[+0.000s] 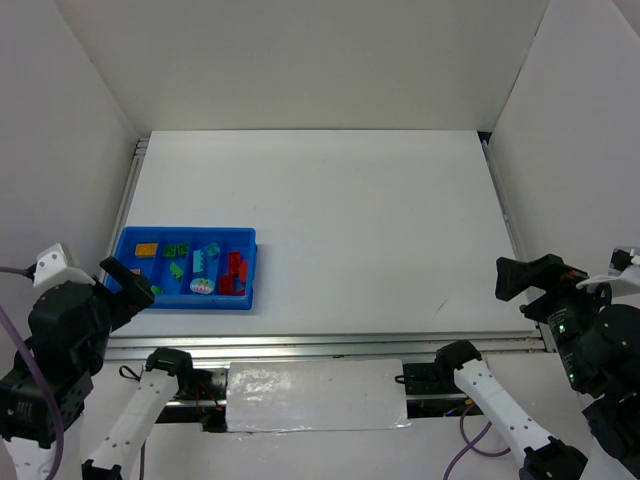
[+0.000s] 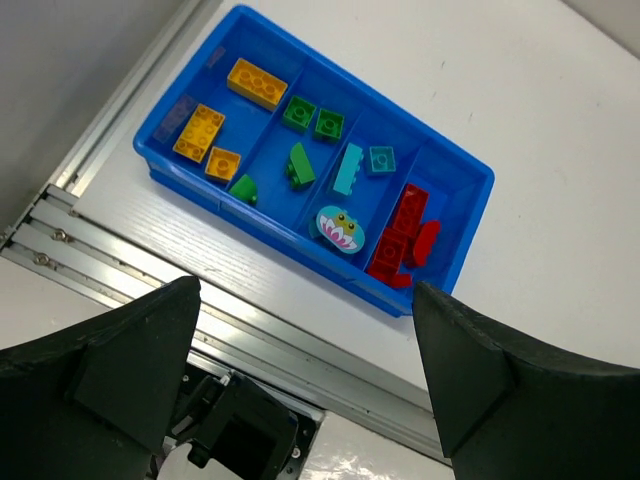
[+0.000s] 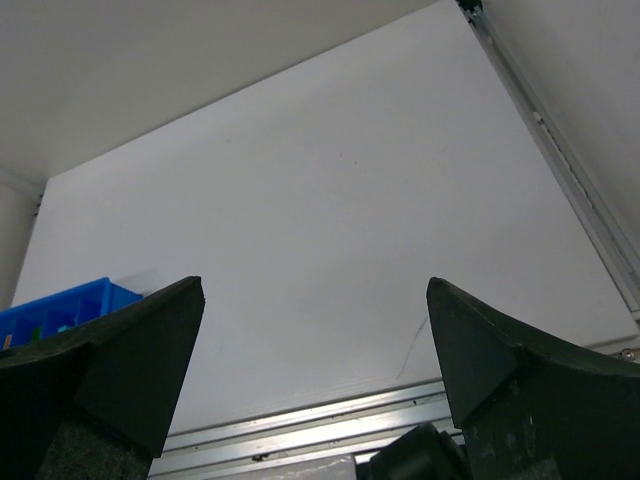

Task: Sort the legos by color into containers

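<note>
The blue tray (image 1: 186,232) lies at the table's left front; it also shows in the left wrist view (image 2: 400,120). Its four compartments hold yellow and orange bricks (image 2: 198,131), green bricks (image 2: 300,165), teal bricks (image 2: 349,168) with the pale rounded piece (image 2: 340,228), and red bricks (image 2: 400,240). My left gripper (image 1: 128,282) hangs open and empty near the tray's front left corner, above the table edge (image 2: 305,290). My right gripper (image 1: 505,280) is open and empty at the far right front (image 3: 315,285). One corner of the tray (image 3: 60,305) shows in the right wrist view.
An aluminium rail (image 1: 330,345) runs along the table's front edge, with side rails at left and right. White walls close in three sides. A shiny plate (image 1: 315,395) lies between the arm bases. A thin dark mark (image 1: 440,308) is on the table.
</note>
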`<state>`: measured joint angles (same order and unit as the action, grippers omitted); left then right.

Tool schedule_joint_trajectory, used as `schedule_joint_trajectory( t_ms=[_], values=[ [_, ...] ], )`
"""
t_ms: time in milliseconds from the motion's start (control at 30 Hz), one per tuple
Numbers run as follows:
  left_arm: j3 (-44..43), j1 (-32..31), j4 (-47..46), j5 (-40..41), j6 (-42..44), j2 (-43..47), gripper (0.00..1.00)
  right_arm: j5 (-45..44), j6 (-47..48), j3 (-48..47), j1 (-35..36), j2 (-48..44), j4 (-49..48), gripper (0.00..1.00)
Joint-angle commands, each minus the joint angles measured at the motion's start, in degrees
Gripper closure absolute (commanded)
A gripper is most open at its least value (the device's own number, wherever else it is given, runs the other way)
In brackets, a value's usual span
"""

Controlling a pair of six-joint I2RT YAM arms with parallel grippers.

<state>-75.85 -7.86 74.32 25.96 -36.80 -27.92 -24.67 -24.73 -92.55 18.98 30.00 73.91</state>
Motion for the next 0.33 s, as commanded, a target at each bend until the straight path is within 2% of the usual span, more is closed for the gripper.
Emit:
schedule_joint_trajectory(
  t_ms=[0,300],
  values=[
    [-3.59,-1.54,-0.15,3.31,2.87,0.15,0.01,-0.74,-0.75,-0.61,0.35,0.68,2.64,0.0],
    [-4.82,-2.34,0.56,5.16,1.29,-1.08,0.0,1.81,-2.78,0.62,0.44,-1.26,1.06,0.0]
  ],
)
